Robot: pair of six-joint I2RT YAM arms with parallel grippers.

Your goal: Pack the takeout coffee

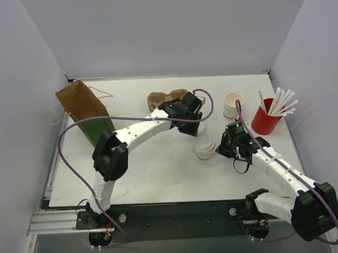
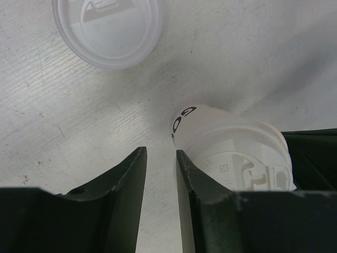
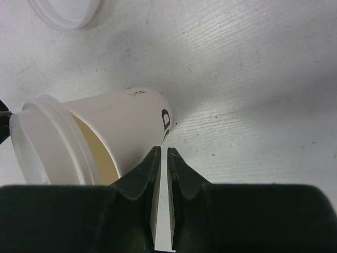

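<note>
Lidded cup (image 1: 205, 147) (image 2: 231, 150) (image 3: 113, 132): found standing on the bench (image 1: 160, 172), just right of centre in the overhead view. A white lid is seen at its mouth. In the right wrist view the lid sits askew and tan lining is exposed behind it. The print on the wall is only partly legible.

Upright cup (image 1: 232, 104): found standing up and to the right of the lidded cup, apart from it, with its mouth open.

Left pincer (image 1: 196, 127) (image 2: 161, 168): drawn almost closed with a narrow gap, nothing between the fingers. The lidded cup is seen just outside its right-hand finger; contact cannot be confirmed. From overhead its tips are hard to separate from the cup.

Right pincer (image 1: 224, 147) (image 3: 162, 158): clenched to a slit, nothing gripped. The cup wall lies against or just beside the left-hand finger; which cannot be told.

Loose lid (image 2: 105, 29): lying flat at the upper left of the left wrist view. A lid cut off by the top edge is noted in the right wrist view; whether it is the same one cannot be told.

Brown carrier (image 1: 156, 99): upper centre, largely hidden behind the left arm.

Red cup (image 1: 264, 121) of white straws: noted right of the upright cup.

Brown paper bag (image 1: 83, 105): upper left.
</note>
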